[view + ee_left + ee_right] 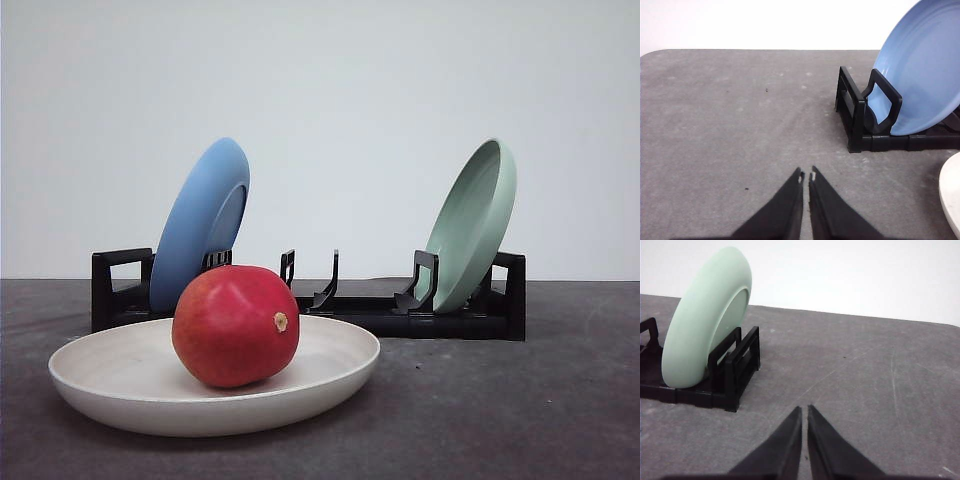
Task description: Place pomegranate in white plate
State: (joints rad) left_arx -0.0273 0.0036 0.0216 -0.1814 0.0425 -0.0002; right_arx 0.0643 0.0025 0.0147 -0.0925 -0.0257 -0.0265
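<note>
Red pomegranate resting inside white plate.

The left gripper shows in the left wrist view as two matte black fingers, each a long flat wedge that broadens toward the wrist and narrows to a sharp point. At each tip there is a small pale fleck, like a worn or chipped spot, on the inner edge. The right gripper in the right wrist view has the same build: two plain black tapering fingers with smooth, dull surfaces and straight inner edges. On the visible parts of both there are no screws, cables, labels or printed markings.
</note>
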